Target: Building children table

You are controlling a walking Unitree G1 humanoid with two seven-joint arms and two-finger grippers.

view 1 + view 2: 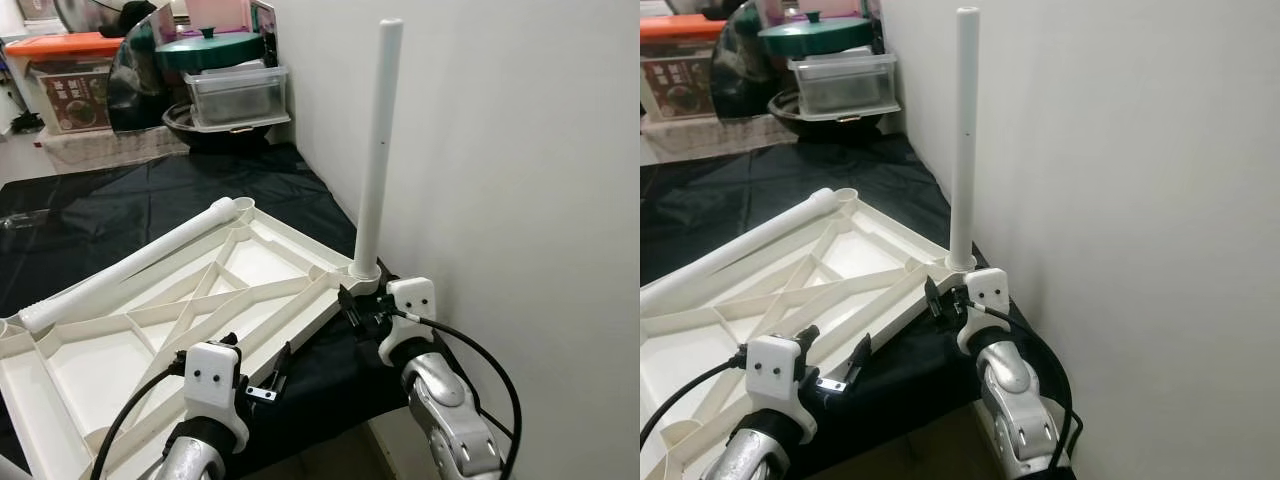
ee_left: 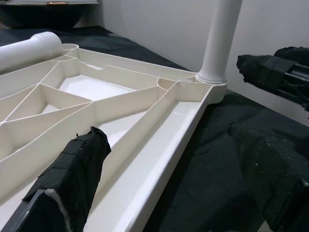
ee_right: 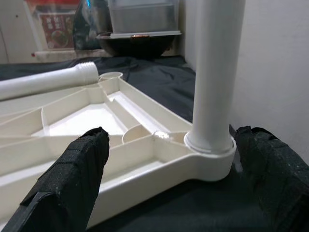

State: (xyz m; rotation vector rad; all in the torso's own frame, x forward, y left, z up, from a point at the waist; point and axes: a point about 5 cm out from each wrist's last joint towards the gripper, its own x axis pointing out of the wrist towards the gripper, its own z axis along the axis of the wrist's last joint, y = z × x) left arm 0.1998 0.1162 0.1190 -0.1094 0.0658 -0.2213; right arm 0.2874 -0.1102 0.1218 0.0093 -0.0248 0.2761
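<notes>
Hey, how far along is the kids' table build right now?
Done: one leg stands upright in the tabletop's corner socket. In hand: the open right gripper sits at that leg's base, the open left gripper by the edge. Left: a second leg lies loose across the tabletop.

Silver arms, white wrist housings with two screws, looping black cables, black-fingered left pincer (image 1: 262, 372), right pincer (image 1: 352, 306)

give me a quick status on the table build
Right gripper open around base of upright white plastic leg, not touching. Left gripper open over upturned cream ribbed tabletop. Second white leg lies loose across it.
</notes>
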